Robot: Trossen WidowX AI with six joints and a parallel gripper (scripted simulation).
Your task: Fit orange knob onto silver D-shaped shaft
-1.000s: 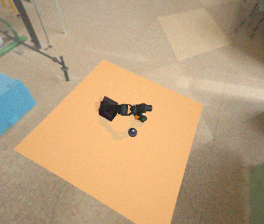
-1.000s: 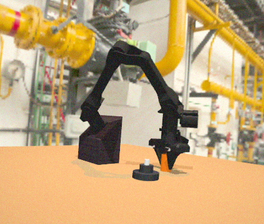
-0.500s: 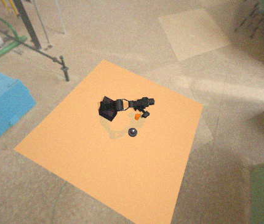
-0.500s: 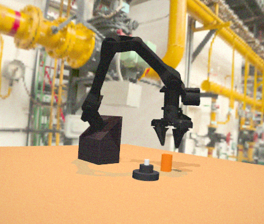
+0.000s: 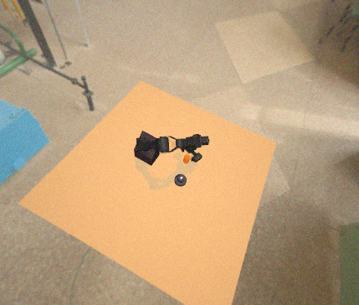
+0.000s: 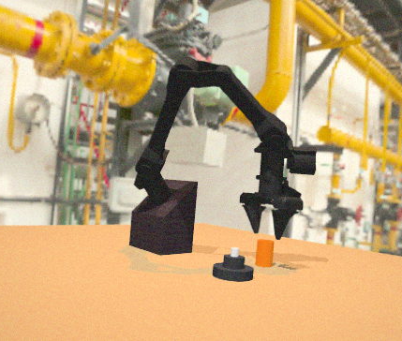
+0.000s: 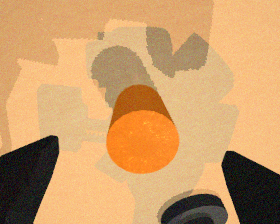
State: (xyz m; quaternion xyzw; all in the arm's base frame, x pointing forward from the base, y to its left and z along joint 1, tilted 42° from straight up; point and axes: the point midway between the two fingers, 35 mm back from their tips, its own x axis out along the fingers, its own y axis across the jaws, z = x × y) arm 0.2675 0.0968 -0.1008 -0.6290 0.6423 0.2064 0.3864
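Note:
The orange knob (image 5: 187, 158) (image 6: 264, 253) (image 7: 142, 142) stands upright on the orange table top, its plain round top facing up; the hole underneath is hidden. My gripper (image 6: 267, 235) is open and empty, pointing down just above the knob, with a fingertip off to each side of it in the wrist view. The dark round pedestal (image 5: 177, 183) (image 6: 232, 273) (image 7: 181, 209) stands close by, left of the knob in the exterior view and at the lower right edge in the wrist view. Its silver shaft (image 6: 234, 252) sticks up bare; its flat side cannot be made out.
The arm's dark base block (image 5: 146, 153) (image 6: 163, 231) stands on the table top (image 5: 135, 222) (image 6: 114, 300), behind and left of the pedestal in the exterior view. The arm arches from it over to the knob. Shadows lie around the knob.

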